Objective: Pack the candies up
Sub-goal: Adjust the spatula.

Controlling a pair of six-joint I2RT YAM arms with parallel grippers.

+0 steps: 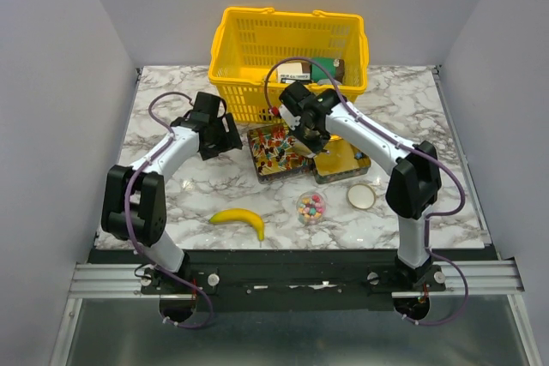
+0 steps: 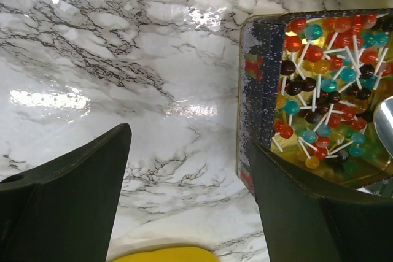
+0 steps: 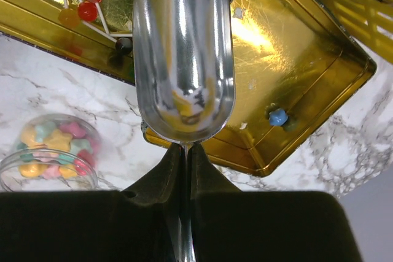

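right hand (image 3: 183, 173), clenched on the scoop (image 3: 184, 53), hangs over the gold tin (image 3: 301, 59); candies (image 3: 52, 148) lie just nearward, toward its base.

The marble-patterned bench (image 2: 123, 59) is glossy and glares under the light. The scoop (image 3: 184, 47) is mirror-polished metal. The tin (image 3: 307, 72) shines gold inside. The fingers (image 2: 67, 207) look matt black.

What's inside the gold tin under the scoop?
One blue candy lies in the gold tin, plus pale specks. The scoop, clamped in the right gripper, hides part of its floor.
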